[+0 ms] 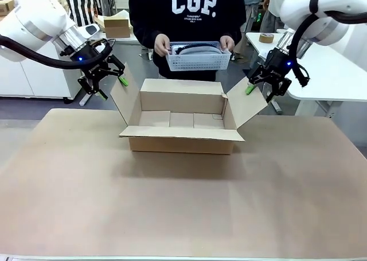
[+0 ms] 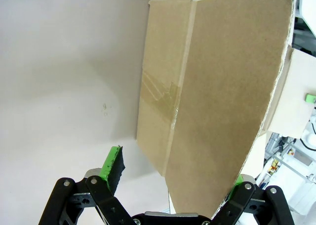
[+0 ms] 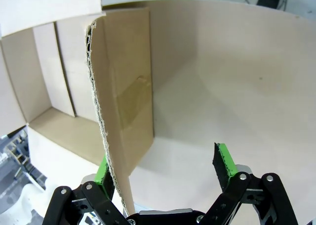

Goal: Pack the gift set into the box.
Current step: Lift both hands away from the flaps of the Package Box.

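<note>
Clearly the packing proper has not begun: the box (image 1: 182, 136) stands open on the table (image 1: 172, 215) between the 2 grippers, and its inside shows nothing but its own bottom flaps. The gift set (image 1: 198, 59) is not in it yet. A person holds the tray by its 2 short ends, a hand (image 1: 162, 45) at each, above and beyond the box's far wall. Something dark and rounded lies in the tray; the rest I cannot make out.

The left gripper (image 1: 112, 86) has its jaws spread wide, with the left side flap (image 2: 222, 96) standing between its fingers, close to one pad and well clear of the other, so not clamped. The right gripper (image 1: 259, 92) is likewise wide open, with the right side flap (image 3: 111, 136) lying against one finger.

Left to do, I judge: lowering the tray into the box between the 2 spread flaps.
</note>
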Action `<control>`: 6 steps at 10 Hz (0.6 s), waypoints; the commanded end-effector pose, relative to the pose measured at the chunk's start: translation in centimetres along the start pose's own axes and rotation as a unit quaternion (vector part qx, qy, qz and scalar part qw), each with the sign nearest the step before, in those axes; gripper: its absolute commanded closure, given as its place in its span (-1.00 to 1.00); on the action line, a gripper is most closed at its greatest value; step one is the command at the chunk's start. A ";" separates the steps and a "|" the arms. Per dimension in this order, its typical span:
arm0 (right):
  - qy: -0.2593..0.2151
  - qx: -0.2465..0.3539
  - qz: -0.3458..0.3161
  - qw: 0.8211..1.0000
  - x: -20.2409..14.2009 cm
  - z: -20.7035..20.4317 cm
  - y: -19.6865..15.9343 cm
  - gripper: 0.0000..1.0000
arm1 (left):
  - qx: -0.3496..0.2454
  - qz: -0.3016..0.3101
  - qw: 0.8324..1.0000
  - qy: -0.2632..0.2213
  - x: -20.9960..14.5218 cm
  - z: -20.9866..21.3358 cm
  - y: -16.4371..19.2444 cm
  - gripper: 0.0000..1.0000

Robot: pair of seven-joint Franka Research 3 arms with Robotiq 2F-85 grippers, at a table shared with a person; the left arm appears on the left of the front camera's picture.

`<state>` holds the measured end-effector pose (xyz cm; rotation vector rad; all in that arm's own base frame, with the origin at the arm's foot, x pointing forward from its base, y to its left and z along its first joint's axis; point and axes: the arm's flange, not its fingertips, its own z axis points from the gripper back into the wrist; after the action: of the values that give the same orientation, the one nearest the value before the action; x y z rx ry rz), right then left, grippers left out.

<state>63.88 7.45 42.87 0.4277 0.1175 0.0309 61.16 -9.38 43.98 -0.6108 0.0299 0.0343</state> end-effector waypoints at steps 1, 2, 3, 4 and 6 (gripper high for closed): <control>0.000 -0.013 -0.009 1.000 0.0 0.3 0.1 -1.00 | 0.011 0.007 1.000 -0.003 -0.1 0.2 0.0 -1.00; 0.000 -0.013 -0.009 1.000 0.0 0.3 0.1 -1.00 | 0.011 0.007 1.000 -0.003 -0.1 0.2 0.0 -1.00; 0.000 -0.013 -0.009 1.000 0.0 0.3 0.1 -1.00 | 0.011 0.007 1.000 -0.003 -0.1 0.2 0.0 -1.00; 0.000 -0.013 -0.009 1.000 0.0 0.3 0.1 -1.00 | 0.011 0.007 1.000 -0.003 -0.1 0.2 0.0 -1.00; 0.000 -0.013 -0.009 1.000 0.0 0.3 0.1 -1.00 | 0.011 0.007 1.000 -0.003 -0.1 0.2 0.0 -1.00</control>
<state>63.88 7.45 42.88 0.4277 0.1174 0.0309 61.16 -9.38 43.98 -0.6108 0.0299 0.0343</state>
